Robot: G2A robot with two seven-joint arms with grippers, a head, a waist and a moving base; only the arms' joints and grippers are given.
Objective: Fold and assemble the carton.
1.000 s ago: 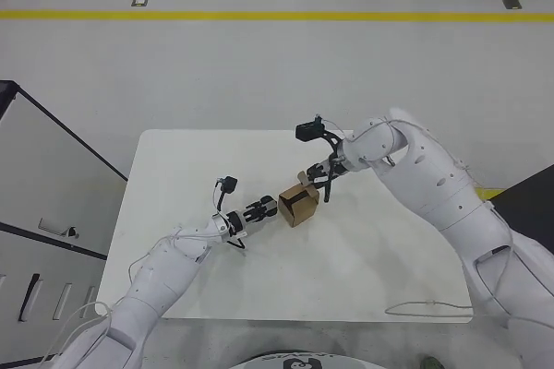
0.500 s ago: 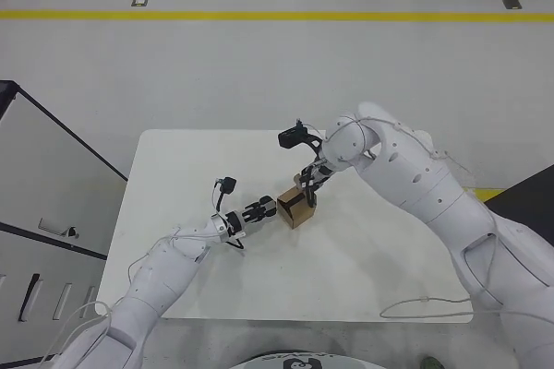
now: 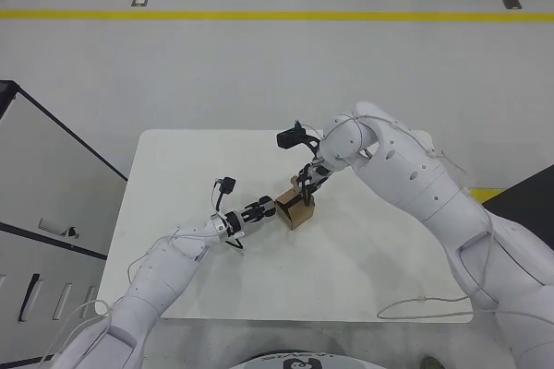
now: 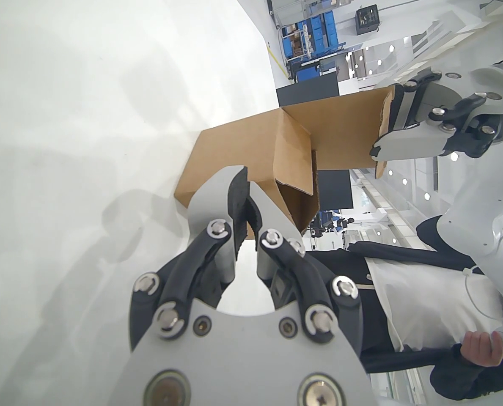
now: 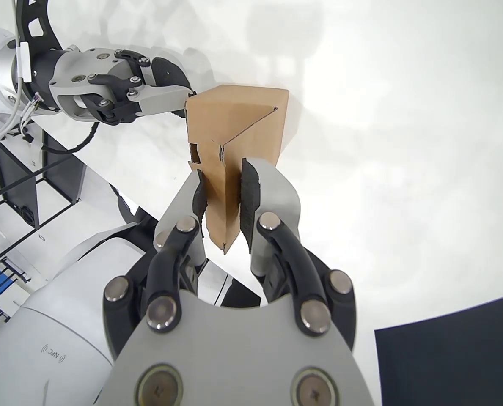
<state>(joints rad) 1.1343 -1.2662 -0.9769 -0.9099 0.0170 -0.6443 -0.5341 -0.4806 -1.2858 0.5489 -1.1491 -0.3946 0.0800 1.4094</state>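
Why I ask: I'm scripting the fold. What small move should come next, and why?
Probably the right gripper should swing its pinched flap inward over the carton's open end while the left gripper holds firm. Both jaws are shut on the carton, the flap stands out unfolded, and the left grip braces the opposite side.

Left arm stretched low from the near left toward mid-table, forearm close to level. Left gripper (image 3: 263, 208) points right, its fingers pinched nearly together on a wall edge of the carton (image 3: 295, 207). Right arm arches in from the near right, elbow high on the far side, wrist bent downward. Right gripper (image 3: 305, 184) bears on the carton's far side from above, pads clamped either side of a flap.
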